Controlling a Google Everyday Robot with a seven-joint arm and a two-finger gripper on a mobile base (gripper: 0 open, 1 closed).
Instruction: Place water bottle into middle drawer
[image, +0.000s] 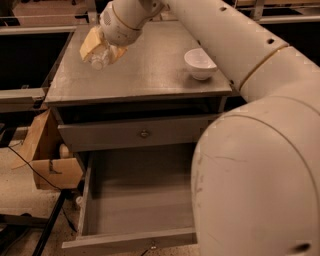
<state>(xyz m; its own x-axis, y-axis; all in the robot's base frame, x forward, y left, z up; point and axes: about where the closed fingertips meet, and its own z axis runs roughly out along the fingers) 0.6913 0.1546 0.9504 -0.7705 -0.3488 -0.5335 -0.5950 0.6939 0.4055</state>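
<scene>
My gripper (102, 50) hangs over the left part of the grey cabinet top (150, 70). Its yellowish fingers (91, 44) are shut on the clear water bottle (101, 58), whose lower end sticks out below them, held above the surface. The middle drawer (145, 200) is pulled wide open below, its plain grey floor bare. It lies lower and to the right of the gripper. My large white arm fills the right side of the view and hides the drawer's right part.
A white bowl (200, 63) stands on the cabinet top at the right. A shut drawer front with a round metal knob (144, 133) sits above the open drawer. A cardboard box (47, 155) and cables lie on the floor at the left.
</scene>
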